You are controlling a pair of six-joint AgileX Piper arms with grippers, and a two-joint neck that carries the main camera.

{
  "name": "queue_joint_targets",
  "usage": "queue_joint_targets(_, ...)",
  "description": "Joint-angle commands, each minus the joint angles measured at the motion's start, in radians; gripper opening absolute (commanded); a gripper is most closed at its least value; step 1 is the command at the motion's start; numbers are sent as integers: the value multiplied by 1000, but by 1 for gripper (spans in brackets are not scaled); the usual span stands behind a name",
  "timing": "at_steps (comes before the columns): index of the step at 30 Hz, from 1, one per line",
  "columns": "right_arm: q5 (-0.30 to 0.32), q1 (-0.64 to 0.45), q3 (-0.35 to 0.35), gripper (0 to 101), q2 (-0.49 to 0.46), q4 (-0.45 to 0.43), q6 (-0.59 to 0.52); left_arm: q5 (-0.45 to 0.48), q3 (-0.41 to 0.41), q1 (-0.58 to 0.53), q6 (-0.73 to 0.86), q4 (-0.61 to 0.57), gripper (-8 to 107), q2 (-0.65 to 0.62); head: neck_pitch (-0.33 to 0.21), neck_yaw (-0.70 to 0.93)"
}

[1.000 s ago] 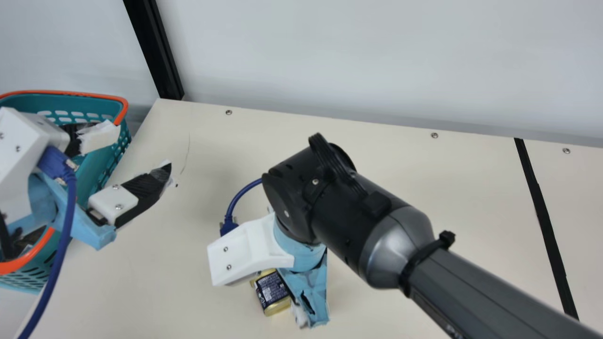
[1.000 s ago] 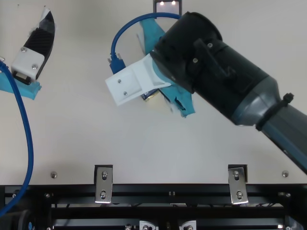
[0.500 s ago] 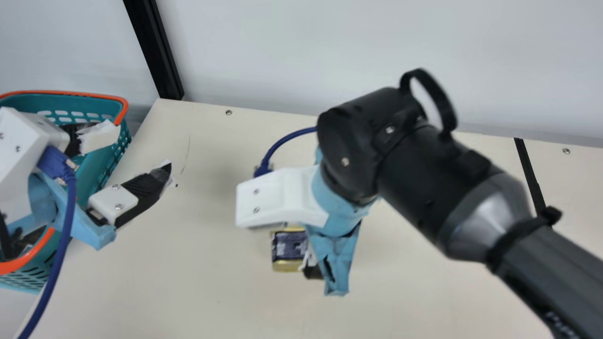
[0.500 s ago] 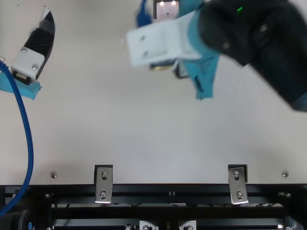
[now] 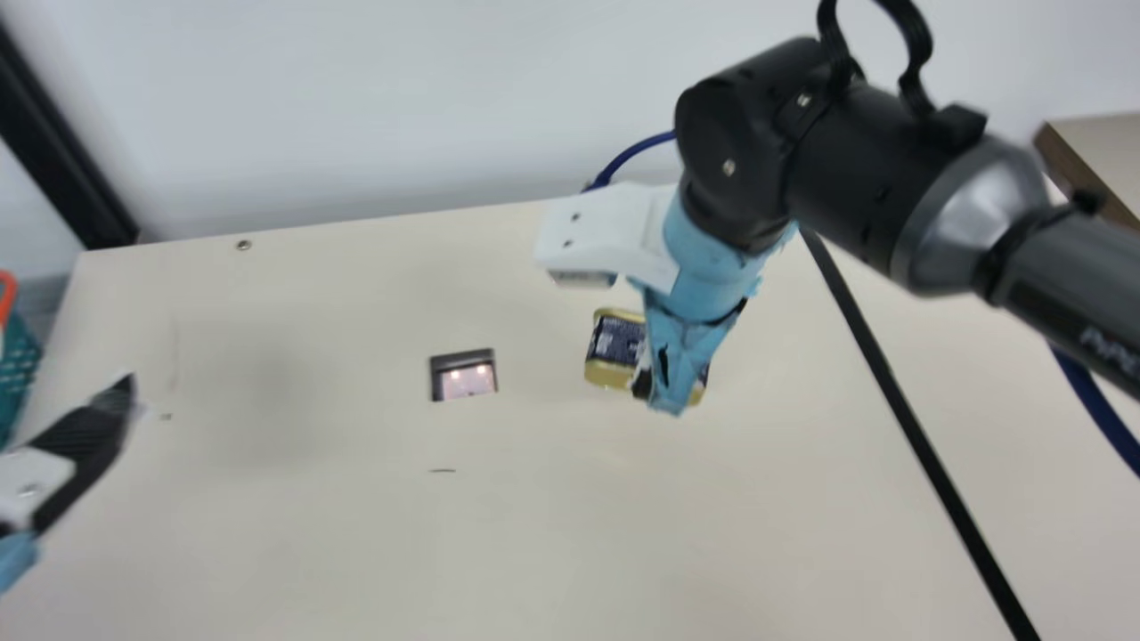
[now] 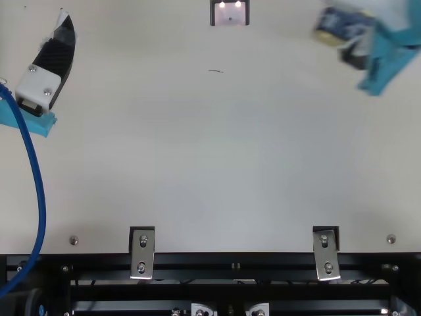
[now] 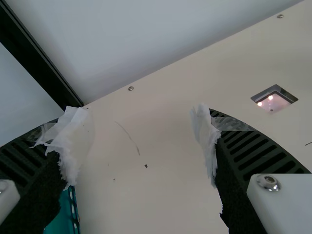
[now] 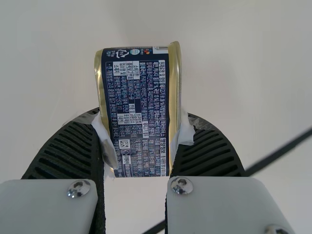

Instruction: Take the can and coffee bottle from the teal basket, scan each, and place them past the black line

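While the main view has the right gripper [image 5: 663, 374] pinching the can [image 5: 613, 345], black line [image 5: 897, 401] at the can's three o'clock, the top view puts the left gripper [image 6: 59, 56] at ten. Left wrist view: fingers spread wide, teal basket [image 7: 61, 219]. Right wrist view: the can's label [image 8: 136, 112].

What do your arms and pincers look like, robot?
My right arm is a fat black-and-grey tube with a silvery band and a black loop on top. Both my left pincer and right pincer have black ridged fingers, scruffy whitish tape and white blocks with screws. I've got blue cables too!
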Motion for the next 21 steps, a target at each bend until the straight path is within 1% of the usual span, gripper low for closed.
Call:
queue_joint_targets(1,-8,-115,45,0,-34,-14,33,0,0,0,0,0,90,0,-4,-61)
queue_joint_targets(7,-12,-323,138,0,-115,-49,85,0,0,0,0,0,90,0,-7,-244)
queue_joint_targets(13,-30,-546,201,0,-177,-73,100,0,0,0,0,0,90,0,-37,-434)
queue_joint_targets(16,-49,-659,221,0,-190,-69,101,0,0,0,0,0,90,0,-37,-434)
queue_joint_targets(21,-73,-825,235,0,-189,-25,105,0,0,0,0,0,90,0,-37,-434)
